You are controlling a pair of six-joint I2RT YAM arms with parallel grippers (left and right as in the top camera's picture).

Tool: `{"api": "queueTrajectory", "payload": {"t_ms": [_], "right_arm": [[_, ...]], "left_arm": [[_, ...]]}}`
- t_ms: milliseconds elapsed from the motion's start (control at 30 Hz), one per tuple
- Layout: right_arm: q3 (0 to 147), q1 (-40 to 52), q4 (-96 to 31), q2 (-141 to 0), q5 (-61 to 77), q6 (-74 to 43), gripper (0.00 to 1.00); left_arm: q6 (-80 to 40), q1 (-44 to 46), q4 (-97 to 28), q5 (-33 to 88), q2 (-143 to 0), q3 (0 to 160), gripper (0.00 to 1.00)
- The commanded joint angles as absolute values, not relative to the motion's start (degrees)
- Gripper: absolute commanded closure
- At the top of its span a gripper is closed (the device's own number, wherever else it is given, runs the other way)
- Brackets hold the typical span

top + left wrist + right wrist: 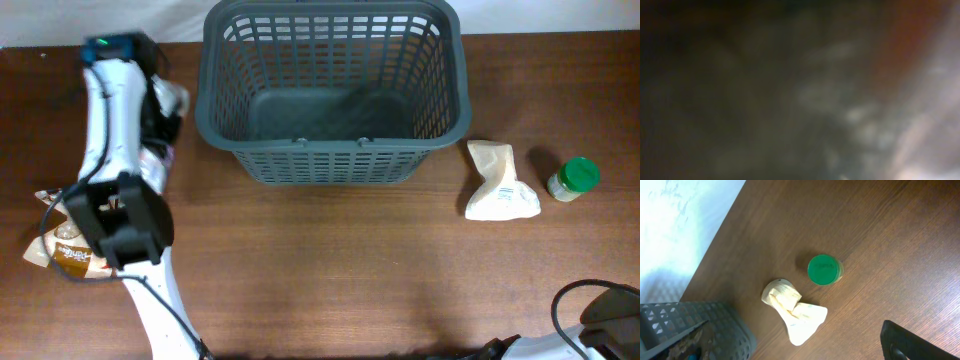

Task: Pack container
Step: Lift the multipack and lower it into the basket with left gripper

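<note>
While nothing is packed yet, we call this the first pick: the container point(330, 160) stands far-centre, floor bare. Left arm point(118, 222) hangs over snack packets point(62, 250) at the left edge (wrist view pure blur, so jaws: cannot tell); right arm point(610, 312) shows no jaws. Next needs a lift over the rim. White pouch point(500, 185) and green-lidded jar point(573, 178) lie right of the container.

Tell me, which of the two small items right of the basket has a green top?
The round jar; the crumpled packet beside it is white.
</note>
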State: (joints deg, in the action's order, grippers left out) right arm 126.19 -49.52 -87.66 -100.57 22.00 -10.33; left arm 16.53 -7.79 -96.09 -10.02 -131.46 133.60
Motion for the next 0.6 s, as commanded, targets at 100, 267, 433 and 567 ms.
{"api": "queueTrajectory", "payload": {"t_ms": [100,267,433,567], "right_arm": [[126.3,-49.6,-87.7,-100.9,22.2,-10.2,0.01],[126.3,-49.6,-87.7,-100.9,22.2,-10.2,0.01],[126.3,-49.6,-87.7,-100.9,22.2,-10.2,0.01],[126.3,-49.6,-87.7,-100.9,22.2,-10.2,0.01]], "left_arm": [[14.6,-7.8,-93.6,-14.0,-115.9,152.4,0.98],[27.3,-0.9,-87.5,-14.0,-109.0,160.0,0.98],[53.5,15.2,-78.1,-14.0,-106.1,160.5,0.98],[63.8,23.7,-71.9,-14.0,-111.2,158.4,0.98]]}}
